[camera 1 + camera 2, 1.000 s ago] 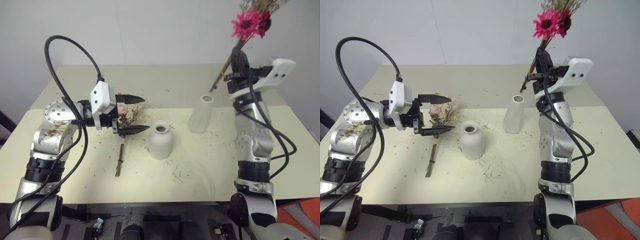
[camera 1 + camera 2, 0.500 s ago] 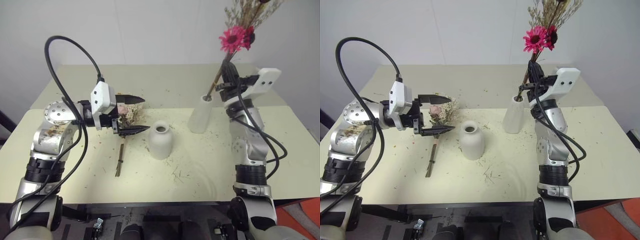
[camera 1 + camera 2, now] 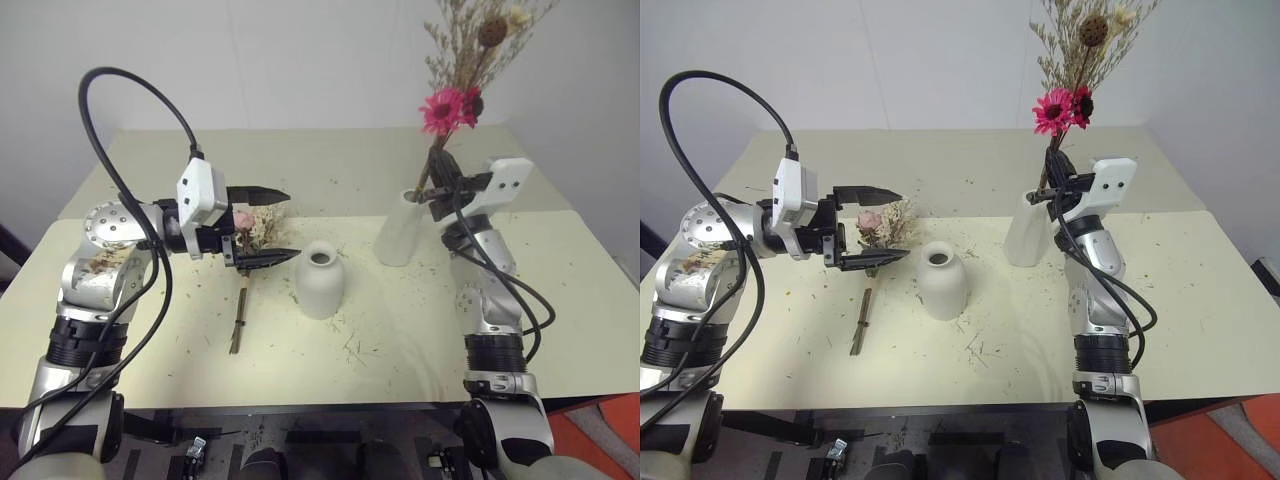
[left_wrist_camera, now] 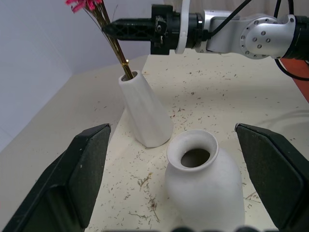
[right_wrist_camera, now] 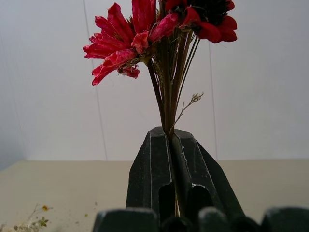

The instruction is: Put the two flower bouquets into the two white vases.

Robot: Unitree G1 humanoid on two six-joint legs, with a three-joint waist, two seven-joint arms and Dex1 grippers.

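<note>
My right gripper (image 3: 438, 168) is shut on the thin stems of the magenta bouquet (image 3: 447, 106), just above the mouth of the tall white vase (image 3: 400, 232). The stem ends reach into that mouth (image 4: 127, 76). In the right wrist view, both fingers (image 5: 153, 164) press the stems below the red blooms (image 5: 145, 34). The short round vase (image 3: 320, 280) stands empty at the table's middle. The pale pink bouquet (image 3: 252, 228) lies flat on the table to its left, stems toward me. My left gripper (image 3: 292, 225) hovers open over the pink bouquet's head, pointing toward the round vase (image 4: 203, 186).
Dried crumbs and bits of stem litter the cream table (image 3: 380, 340), mostly around the vases. A black cable (image 3: 120, 120) loops above my left arm. A white wall rises behind the table's far edge (image 3: 320, 132).
My right gripper has come down and to the left with the magenta bouquet, bringing the stem ends from above the tall vase into its mouth. The left gripper has stayed put.
</note>
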